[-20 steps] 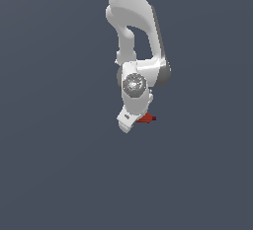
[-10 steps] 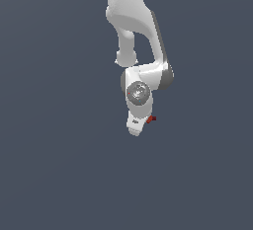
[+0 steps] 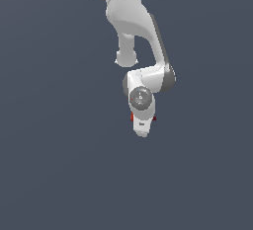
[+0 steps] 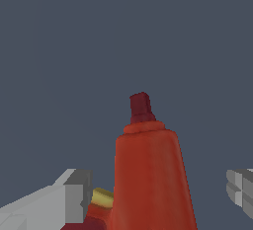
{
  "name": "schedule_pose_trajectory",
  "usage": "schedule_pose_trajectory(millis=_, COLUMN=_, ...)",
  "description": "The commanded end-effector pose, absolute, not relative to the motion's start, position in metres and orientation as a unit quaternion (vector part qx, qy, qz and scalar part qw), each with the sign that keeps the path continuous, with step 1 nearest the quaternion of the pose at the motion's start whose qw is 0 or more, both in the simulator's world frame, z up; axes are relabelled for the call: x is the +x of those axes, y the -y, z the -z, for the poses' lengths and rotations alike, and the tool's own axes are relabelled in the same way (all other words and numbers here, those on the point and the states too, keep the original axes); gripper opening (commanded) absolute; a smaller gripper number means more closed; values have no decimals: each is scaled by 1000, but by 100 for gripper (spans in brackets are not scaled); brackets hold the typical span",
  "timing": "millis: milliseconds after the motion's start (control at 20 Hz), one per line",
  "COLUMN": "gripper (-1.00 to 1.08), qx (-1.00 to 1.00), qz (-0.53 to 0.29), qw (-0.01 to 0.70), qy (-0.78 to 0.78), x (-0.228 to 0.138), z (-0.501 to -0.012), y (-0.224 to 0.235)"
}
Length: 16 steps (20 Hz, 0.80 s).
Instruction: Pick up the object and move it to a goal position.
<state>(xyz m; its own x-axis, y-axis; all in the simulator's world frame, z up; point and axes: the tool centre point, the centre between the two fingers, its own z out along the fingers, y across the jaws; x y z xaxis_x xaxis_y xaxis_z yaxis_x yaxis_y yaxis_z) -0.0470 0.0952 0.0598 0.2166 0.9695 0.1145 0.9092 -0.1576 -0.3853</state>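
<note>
The object (image 4: 148, 174) is a small red bottle-like item with a darker red nub (image 4: 141, 106) at its narrow end. In the wrist view it lies between my two grey fingertips. One fingertip (image 4: 71, 194) sits close beside it, and the other (image 4: 239, 187) stands well apart from it. My gripper (image 4: 155, 194) is open around the object. In the exterior view the white hand (image 3: 142, 125) covers the object, and only red slivers (image 3: 132, 118) peek out on either side.
A small yellow patch (image 4: 102, 197) shows beside the object near one fingertip. The plain dark grey surface (image 3: 59, 165) stretches all around, with no other items in view.
The hand has turned and shifted over the object. The red item showed at the hand's right side in the exterior view and is now almost hidden behind it.
</note>
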Motion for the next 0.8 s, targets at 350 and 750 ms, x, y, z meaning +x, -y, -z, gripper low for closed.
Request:
schedule_pose_trajectory(millis=350, gripper=108, qx=-733, qz=-75, qw=201, qy=645, x=-49, z=-57, y=-101)
schedule_pose_trajectory(millis=750, gripper=108, qx=-734, qz=-75, qw=201, qy=644, x=-56, z=-42, y=-104)
